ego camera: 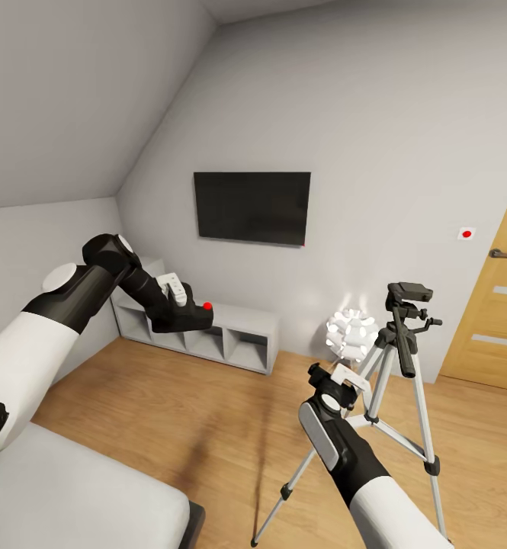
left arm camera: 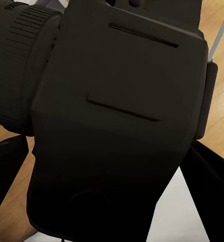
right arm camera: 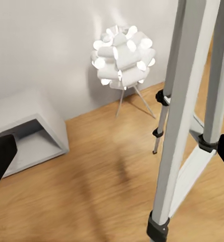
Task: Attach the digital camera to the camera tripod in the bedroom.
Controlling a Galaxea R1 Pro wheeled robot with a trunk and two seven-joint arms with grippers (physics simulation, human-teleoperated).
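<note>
The digital camera [ego camera: 183,319], black with a red button on top, hangs in the air to the left, in front of the low shelf, with my left gripper [ego camera: 178,299] shut on it. Close up, the camera body [left arm camera: 117,116] spans the left wrist view, with dark fingers [left arm camera: 209,177] at either side. The camera tripod [ego camera: 399,352] stands on the wood floor at the right, its black head bare. My right gripper [ego camera: 350,383] sits open beside the tripod's upper legs. A silver tripod leg [right arm camera: 185,126] stands between its dark fingertips [right arm camera: 1,157]; I cannot tell whether they touch.
A black TV [ego camera: 251,206] hangs on the grey wall above a low grey shelf [ego camera: 207,332]. A white ball-cluster lamp [ego camera: 351,334] stands just behind the tripod. The oak door [ego camera: 493,305] is at the far right and the bed corner [ego camera: 78,496] lies at the lower left.
</note>
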